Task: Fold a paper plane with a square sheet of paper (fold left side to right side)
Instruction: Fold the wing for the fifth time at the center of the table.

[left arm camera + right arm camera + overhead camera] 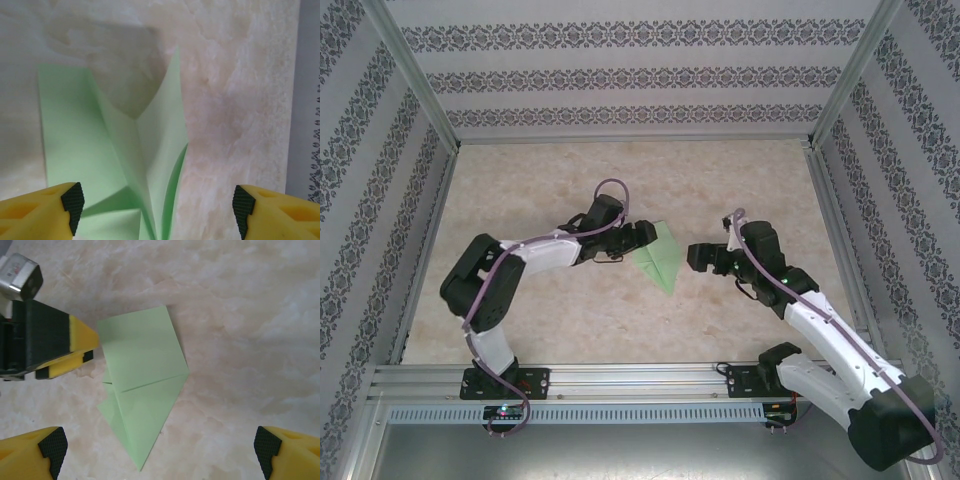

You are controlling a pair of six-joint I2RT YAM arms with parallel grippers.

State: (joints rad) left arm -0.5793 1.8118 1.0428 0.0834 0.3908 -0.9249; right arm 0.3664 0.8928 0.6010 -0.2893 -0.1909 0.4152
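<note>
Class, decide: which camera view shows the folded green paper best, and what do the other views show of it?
The right wrist view: the green paper lies whole, outline and creases clear. Top external shows the paper small; left wrist shows the paper close, cropped at the bottom.

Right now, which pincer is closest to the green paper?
The left pincer: open, it sits right at the edge of the green paper, with folded flaps between its tips. The right pincer, also open, hangs apart from the paper on the other side.
</note>
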